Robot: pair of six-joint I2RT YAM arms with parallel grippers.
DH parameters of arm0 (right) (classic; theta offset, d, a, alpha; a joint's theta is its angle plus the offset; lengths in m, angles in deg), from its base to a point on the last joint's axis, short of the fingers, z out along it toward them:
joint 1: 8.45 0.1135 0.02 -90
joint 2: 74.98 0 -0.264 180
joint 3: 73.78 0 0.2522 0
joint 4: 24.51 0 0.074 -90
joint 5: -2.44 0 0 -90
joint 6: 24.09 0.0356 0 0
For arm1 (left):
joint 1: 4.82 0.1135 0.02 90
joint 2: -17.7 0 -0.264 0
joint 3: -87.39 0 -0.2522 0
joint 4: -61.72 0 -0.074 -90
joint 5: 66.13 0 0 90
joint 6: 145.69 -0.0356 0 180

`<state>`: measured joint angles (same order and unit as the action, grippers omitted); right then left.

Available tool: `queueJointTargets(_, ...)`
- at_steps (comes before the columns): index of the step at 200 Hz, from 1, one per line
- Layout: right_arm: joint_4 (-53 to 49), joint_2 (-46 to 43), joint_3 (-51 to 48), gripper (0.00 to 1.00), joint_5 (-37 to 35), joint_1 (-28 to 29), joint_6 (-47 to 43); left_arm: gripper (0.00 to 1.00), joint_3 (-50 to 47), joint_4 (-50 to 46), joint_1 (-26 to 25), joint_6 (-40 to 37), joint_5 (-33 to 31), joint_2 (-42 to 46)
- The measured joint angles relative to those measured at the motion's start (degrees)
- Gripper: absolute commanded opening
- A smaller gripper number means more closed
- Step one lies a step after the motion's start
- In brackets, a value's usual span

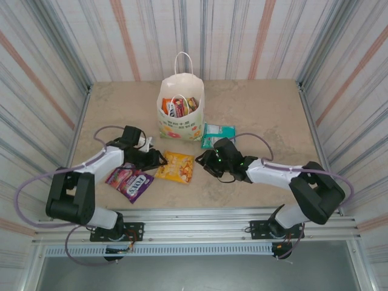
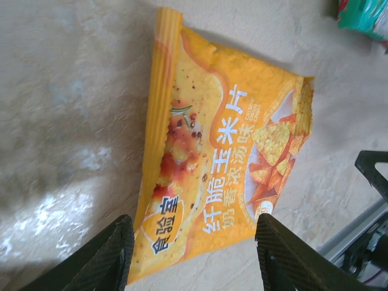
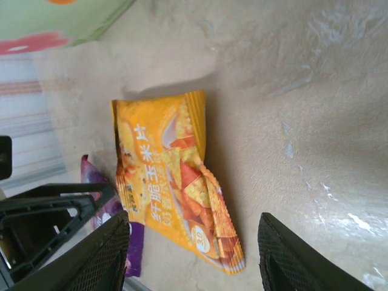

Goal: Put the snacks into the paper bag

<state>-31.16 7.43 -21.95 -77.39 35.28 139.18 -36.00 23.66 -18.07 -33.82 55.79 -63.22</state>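
Yellow-orange packet flat near the counter's front edge
We see left pincer and right pincer flanking it, both wide and empty; the paper bag stands behind, toward the back edge.

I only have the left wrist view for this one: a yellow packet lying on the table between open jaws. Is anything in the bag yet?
Observer: Yes. In the top view the paper bag stands upright at the far middle of the table with several packets inside.
Operator: What else lies outside it?
Observer: A purple packet lies beside the left arm, to the left of the yellow packet.
Operator: And the other arm?
Observer: The right arm points its open jaws at the yellow packet from the opposite side.
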Motion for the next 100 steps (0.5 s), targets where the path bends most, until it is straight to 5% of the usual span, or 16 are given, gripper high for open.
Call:
queueJointTargets(30, -4.90, -0.70, 2.19, 0.55, -0.39, 0.02, -4.94, 0.48, -2.19, 2.14, 3.21, 2.71, -0.02, 1.64)
queueJointTargets(100, -7.30, 5.92, 7.52, 0.52, 0.61, 1.05, -11.28, 0.47, -3.74, 6.71, 4.31, 5.42, 3.10, -3.78)
